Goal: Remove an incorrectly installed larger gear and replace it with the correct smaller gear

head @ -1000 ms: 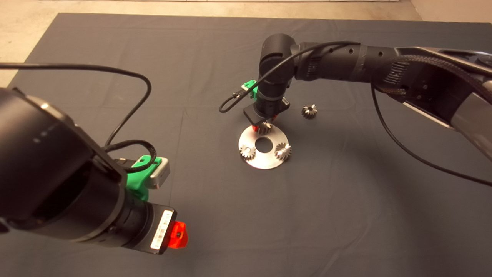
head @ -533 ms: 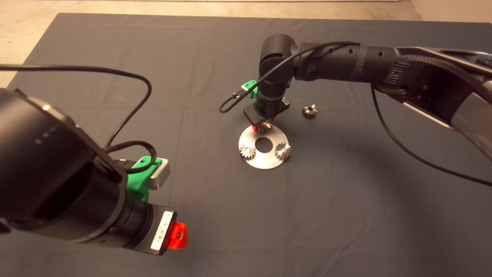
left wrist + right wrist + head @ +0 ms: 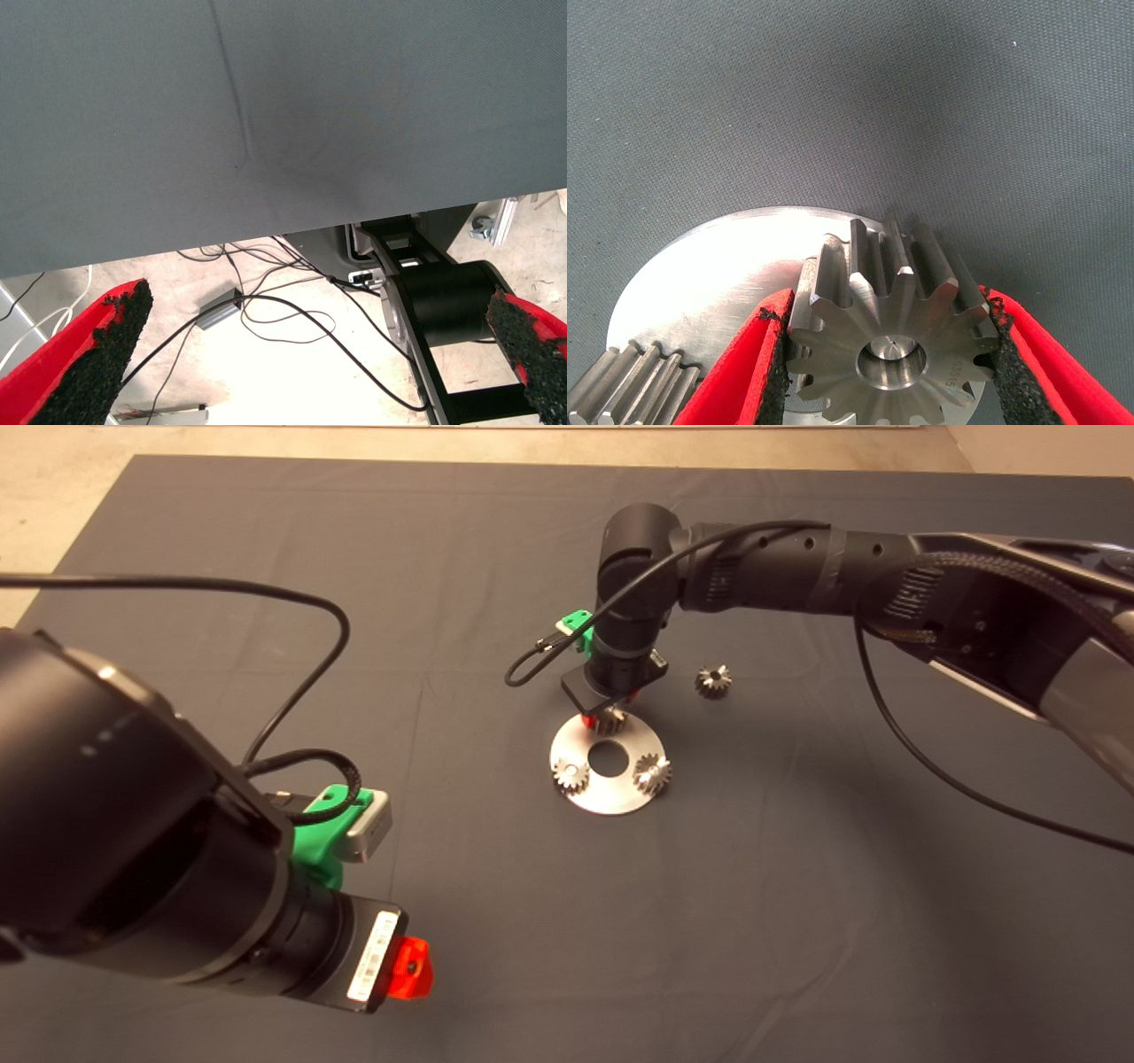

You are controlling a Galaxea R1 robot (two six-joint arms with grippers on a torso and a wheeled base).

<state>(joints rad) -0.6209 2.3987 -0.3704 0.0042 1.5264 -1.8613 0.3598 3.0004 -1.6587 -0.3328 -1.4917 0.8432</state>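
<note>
Your right gripper (image 3: 601, 714) points straight down over the steel disc's (image 3: 611, 793) far rim, pads clamped on a gear (image 3: 890, 341) seated there: steel, straight-toothed, centre pin showing. Larger gear (image 3: 712, 682) lies right of the disc. Left gripper (image 3: 310, 354) parked, fingers apart.

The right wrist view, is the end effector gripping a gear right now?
Yes, the right end effector has both black pads pressed against the teeth of a steel gear over the round plate.

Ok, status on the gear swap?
Right end effector shut on a gear seated on the steel disc. Left end effector open, parked near-left. Second gear loose on mat; nothing blocking.
</note>
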